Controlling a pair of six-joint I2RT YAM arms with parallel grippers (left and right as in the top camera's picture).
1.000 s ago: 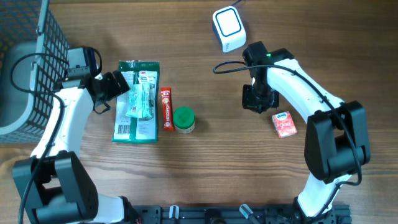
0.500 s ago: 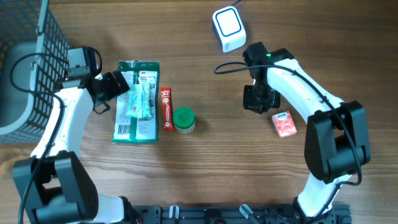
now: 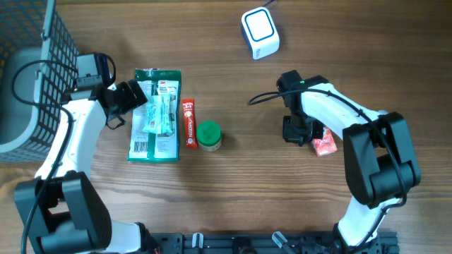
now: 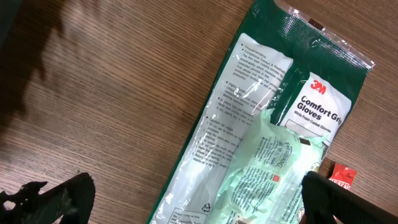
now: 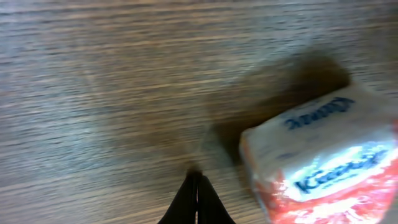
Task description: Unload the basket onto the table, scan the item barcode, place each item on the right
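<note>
A green 3M gloves packet (image 3: 155, 116) lies flat left of centre, with a smaller pale green packet on top of it. My left gripper (image 3: 136, 97) hovers over its left upper part, open; in the left wrist view the gripper (image 4: 196, 199) straddles the packet (image 4: 273, 124) with nothing held. A red and white tissue pack (image 3: 325, 144) lies at the right. My right gripper (image 3: 296, 134) is shut and empty, just left of it; in the right wrist view its closed tips (image 5: 196, 182) point at the bare table beside the pack (image 5: 323, 162). The white scanner (image 3: 259, 32) sits at the back.
A red tube box (image 3: 189, 123) and a green-lidded jar (image 3: 209, 135) lie right of the gloves packet. A dark wire basket (image 3: 32, 63) stands at the far left edge. The right arm's cable loops over the table near the middle.
My right gripper has moved toward the front of the table and now sits against the tissue pack's left side. The left arm has not moved.
</note>
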